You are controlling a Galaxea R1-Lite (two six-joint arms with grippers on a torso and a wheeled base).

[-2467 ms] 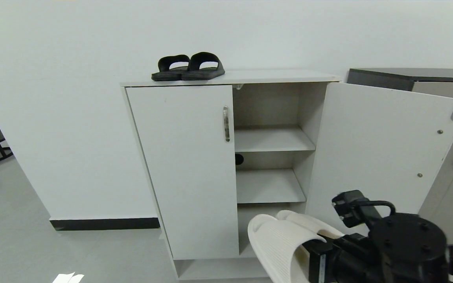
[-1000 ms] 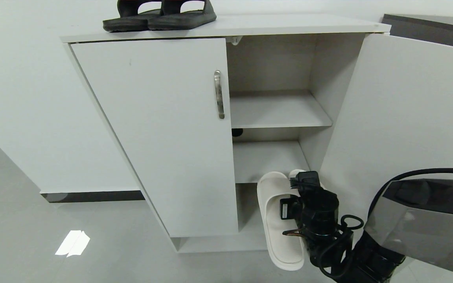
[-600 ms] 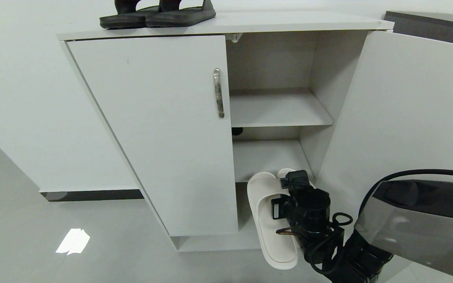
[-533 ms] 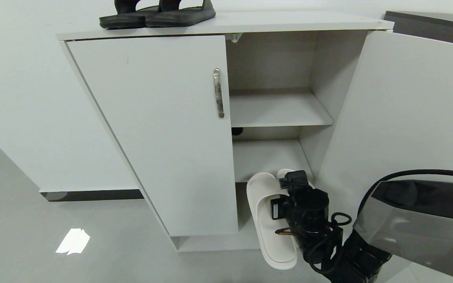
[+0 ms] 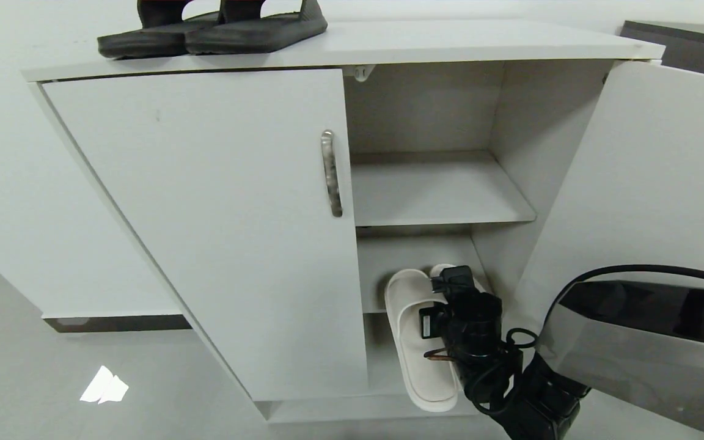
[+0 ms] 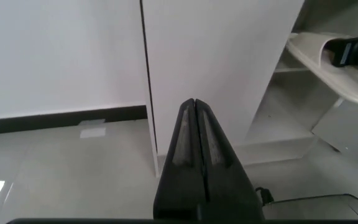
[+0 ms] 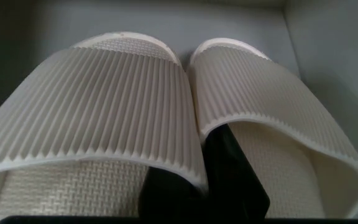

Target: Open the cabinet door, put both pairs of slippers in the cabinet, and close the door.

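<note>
Because its fingers (image 7: 229, 165) pinch the inner strap edges of both white slippers (image 5: 416, 342) together, the right hand (image 5: 450, 293) carries the pair as one, toes at the lower shelf (image 5: 370, 287), lower centre. The left hand (image 6: 194, 143) is closed, empty. Black slippers (image 5: 217, 30) wait upper left on the cabinet top (image 5: 450, 43); the right door (image 5: 651, 183) stands open above grey floor (image 5: 52, 379).

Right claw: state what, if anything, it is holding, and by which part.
The right claw holds both white slippers, pinched together at their adjoining inner edges beneath the straps.

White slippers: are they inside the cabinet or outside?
Partly in. Held by the right pincer, the white slippers have toes inside the cabinet, heels hanging outside.
</note>
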